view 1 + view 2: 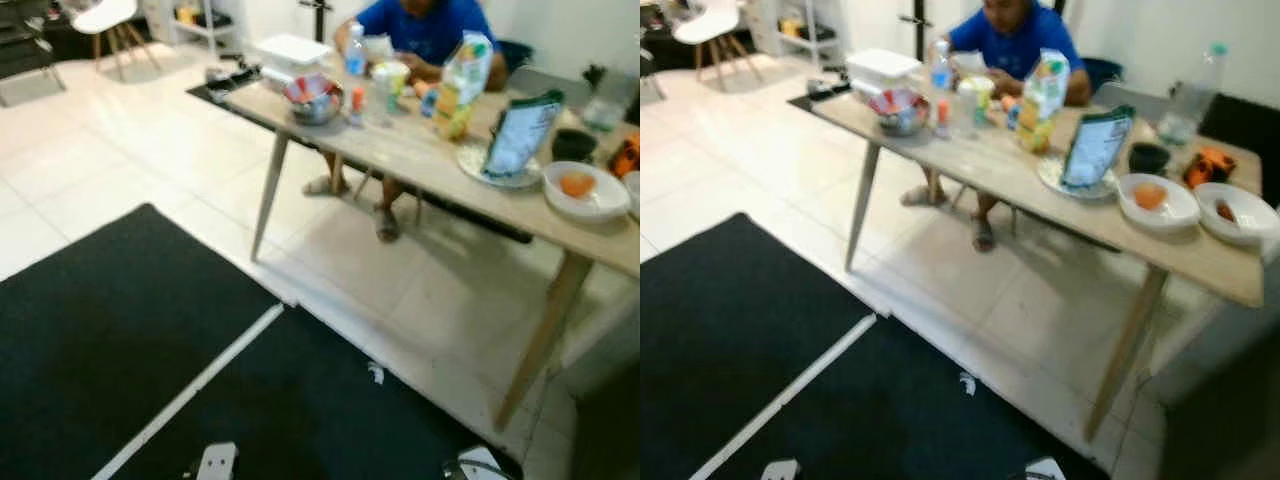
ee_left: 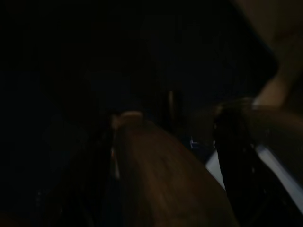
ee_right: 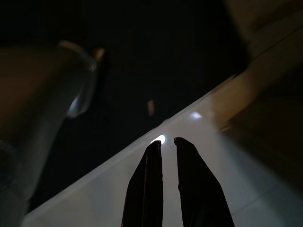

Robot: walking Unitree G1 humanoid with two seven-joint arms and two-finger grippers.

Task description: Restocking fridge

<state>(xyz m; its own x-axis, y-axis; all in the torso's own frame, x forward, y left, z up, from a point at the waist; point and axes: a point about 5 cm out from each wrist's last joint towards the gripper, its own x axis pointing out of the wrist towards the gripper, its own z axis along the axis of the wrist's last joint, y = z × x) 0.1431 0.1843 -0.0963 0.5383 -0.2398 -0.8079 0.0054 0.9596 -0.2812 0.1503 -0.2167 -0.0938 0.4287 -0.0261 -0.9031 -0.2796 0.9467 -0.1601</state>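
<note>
Person (image 1: 425, 25) cut off at the face, table (image 1: 420, 150) items blurred — left wrist view near-black, jaws indistinct

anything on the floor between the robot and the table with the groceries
Nothing solid visible. The black mat with its white strip, then bare tile, lie before the wooden table. A person sits at its far side.

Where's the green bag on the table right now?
The green bag stands on a plate toward the table's right end, left of the bowl holding something orange.
</note>
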